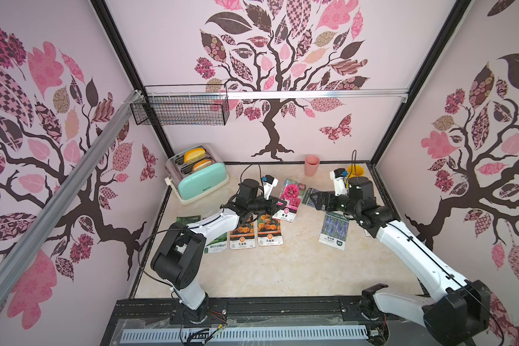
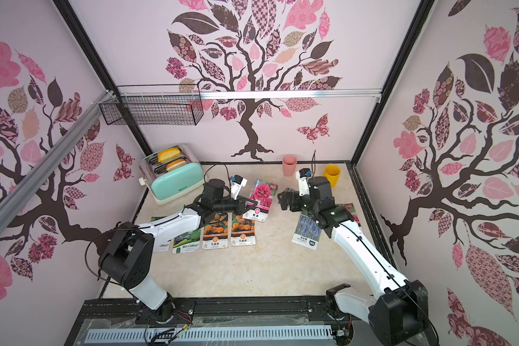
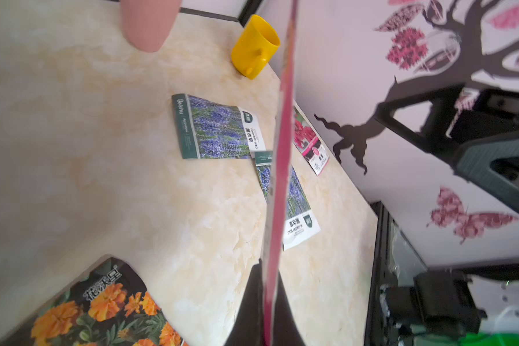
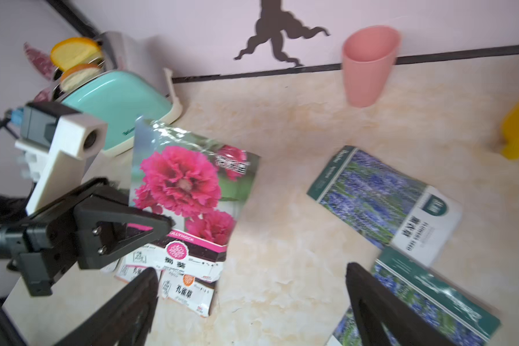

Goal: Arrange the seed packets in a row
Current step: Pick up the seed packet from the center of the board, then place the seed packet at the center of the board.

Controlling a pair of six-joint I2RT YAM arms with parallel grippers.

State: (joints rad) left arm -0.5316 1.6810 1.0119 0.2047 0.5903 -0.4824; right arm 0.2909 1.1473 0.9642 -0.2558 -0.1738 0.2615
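**Operator:** Left claw?

**Spotter:** Your left claw (image 1: 279, 205) is clamped tight on the magenta packet (image 1: 292, 196), gripping its side edge close to the white label strip. Your left wrist camera sees that packet edge-on, pinched between the dark fingers (image 3: 246, 308).

**Operator:** Where is that packet?

**Spotter:** It is toward the middle of the table (image 1: 282, 269), just past the far end of the right-hand marigold packet (image 1: 269, 232). I cannot tell you whether it touches the table.

**Operator:** And the row?

**Spotter:** Four packets lie side by side with their labels toward you. There is a gourd packet (image 2: 187, 239) and a second gourd packet (image 2: 161, 246) half under your left arm. Next come the left-hand marigold packet (image 1: 243, 233) and the right-hand one.

**Operator:** Right claw?

**Spotter:** Your right claw (image 4: 250, 268) is spread wide with nothing in it. In a top view it sits over the far lavender packet (image 1: 310, 197). The near lavender packet (image 1: 334, 230) lies closer to you, well apart from the row. The second magenta packet (image 2: 349, 209) is by the right wall, partly behind your right arm.
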